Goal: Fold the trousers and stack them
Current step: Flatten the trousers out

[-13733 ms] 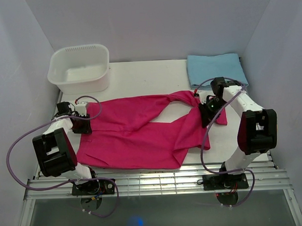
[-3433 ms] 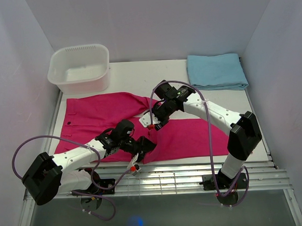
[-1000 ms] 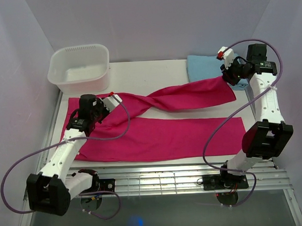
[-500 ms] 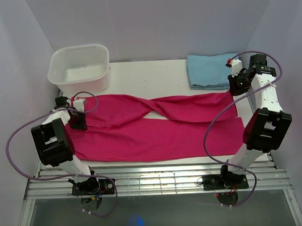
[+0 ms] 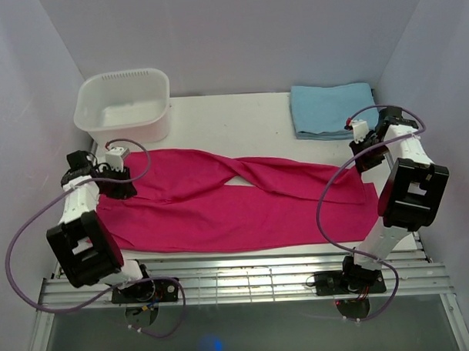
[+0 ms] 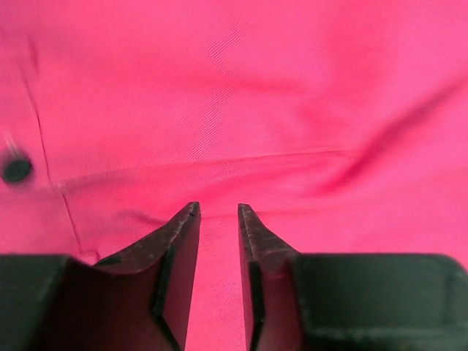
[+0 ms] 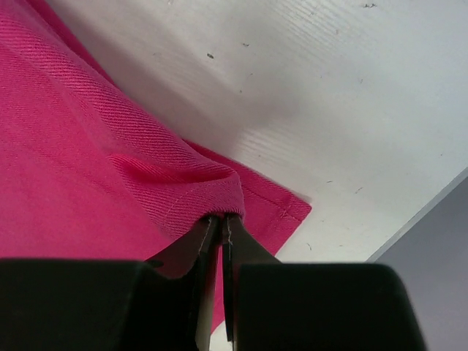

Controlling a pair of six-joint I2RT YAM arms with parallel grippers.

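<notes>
The magenta trousers (image 5: 220, 211) lie stretched across the table, waist at the left, legs running right; the far leg twists over near the middle. My left gripper (image 5: 121, 184) hovers over the waist end. In the left wrist view it (image 6: 217, 208) stands open, with the trousers' fabric (image 6: 256, 95) lying flat beneath and a dark button (image 6: 16, 170) at the left. My right gripper (image 5: 365, 162) is at the far leg's end. The right wrist view shows it (image 7: 221, 218) shut on a bunched hem of the trousers (image 7: 88, 146), low over the white table (image 7: 329, 88).
A white plastic basin (image 5: 125, 127) stands at the back left. A folded light blue cloth (image 5: 336, 109) lies at the back right, just beyond the right gripper. Grey walls close in on both sides, and a slatted metal rail (image 5: 238, 282) runs along the near edge.
The right gripper has carried the far leg's end down from beside the blue cloth toward the near right. The left arm has swung back to the waist at the left edge.
</notes>
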